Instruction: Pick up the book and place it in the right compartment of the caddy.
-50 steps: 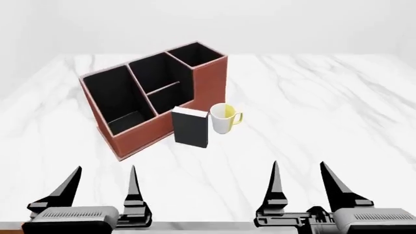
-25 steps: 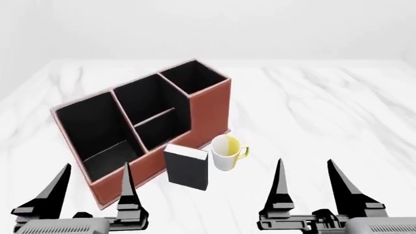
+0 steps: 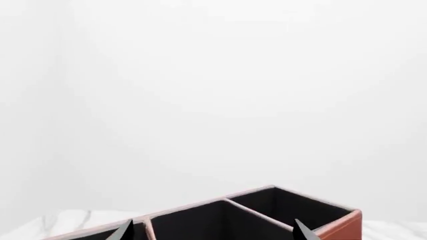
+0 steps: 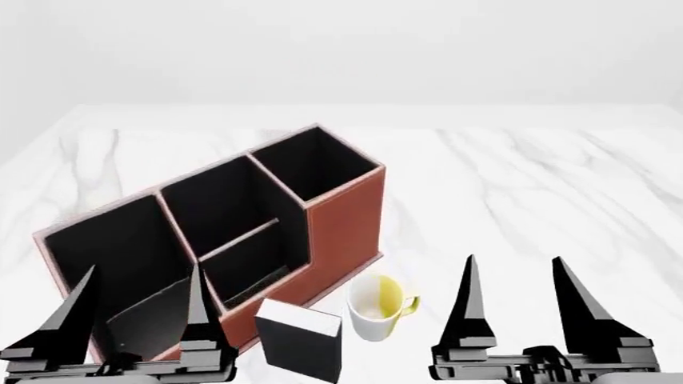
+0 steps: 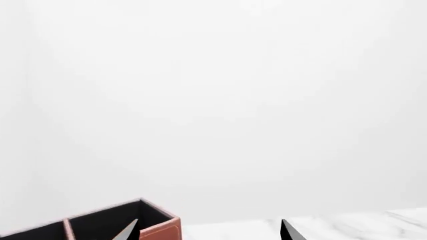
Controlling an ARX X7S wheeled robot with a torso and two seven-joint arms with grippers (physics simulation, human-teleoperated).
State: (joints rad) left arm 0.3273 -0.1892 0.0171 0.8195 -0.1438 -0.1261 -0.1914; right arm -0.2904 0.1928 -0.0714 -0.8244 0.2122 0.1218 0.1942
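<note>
Hovering low at about 5 o'clock in the head view, the right gripper (image 4: 514, 276) has its two black fingers spread apart with nothing between them. At about 7 o'clock the left gripper (image 4: 139, 288) is likewise spread and empty, its fingertips showing in front of the caddy's long end section.

Between the two grippers, near 6 o'clock, the book (image 4: 300, 342) stands upright on the white marble table (image 4: 533, 192), black cover toward the camera and white page edges on top. It is clear of both grippers. Just beside it at its 2 o'clock sits the white-and-yellow mug (image 4: 378, 308), handle pointing to 3 o'clock.

Behind both, the caddy (image 4: 347, 220) lies at an angle across the table, running from 8 o'clock up toward 12 o'clock. Its right compartment (image 4: 315, 164), the squarish black-lined end with the tall front wall, holds nothing visible.

Both wrist views look mostly at blank white background, catching only the caddy's upper rim (image 3: 267, 189) and fingertips (image 5: 288, 231).
</note>
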